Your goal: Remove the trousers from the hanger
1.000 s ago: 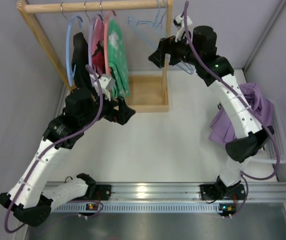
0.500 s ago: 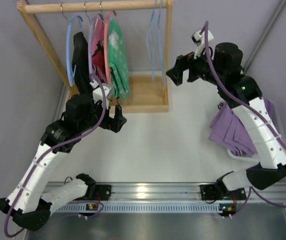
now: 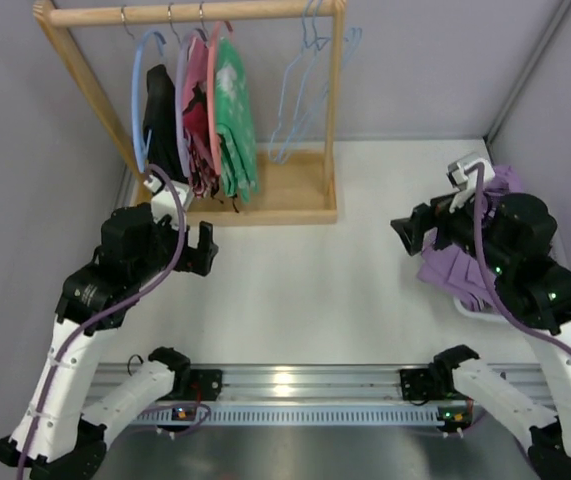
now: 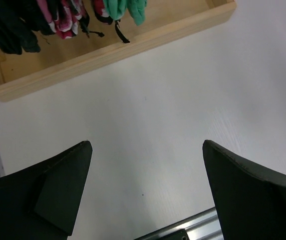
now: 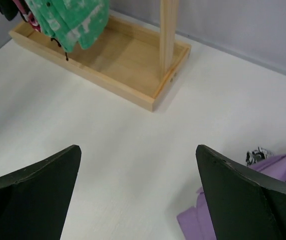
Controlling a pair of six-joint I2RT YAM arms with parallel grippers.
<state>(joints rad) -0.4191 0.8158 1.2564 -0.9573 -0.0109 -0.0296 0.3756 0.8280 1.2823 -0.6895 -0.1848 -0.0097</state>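
Appears almost finished. Lilac trousers point(image 3: 443, 268) off the light-blue wire hanger point(image 3: 300, 100), lying heaped at middle right of the frame. Hanger bare on the wooden rail point(image 3: 195, 12), upper middle. Released and grasping nothing: left gripper point(image 4: 146, 143) and right gripper point(image 5: 137, 147). Probably little left to do.

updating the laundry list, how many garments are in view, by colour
black garment: 1
pink printed garment: 1
green printed garment: 1
lilac trousers: 1
total: 4
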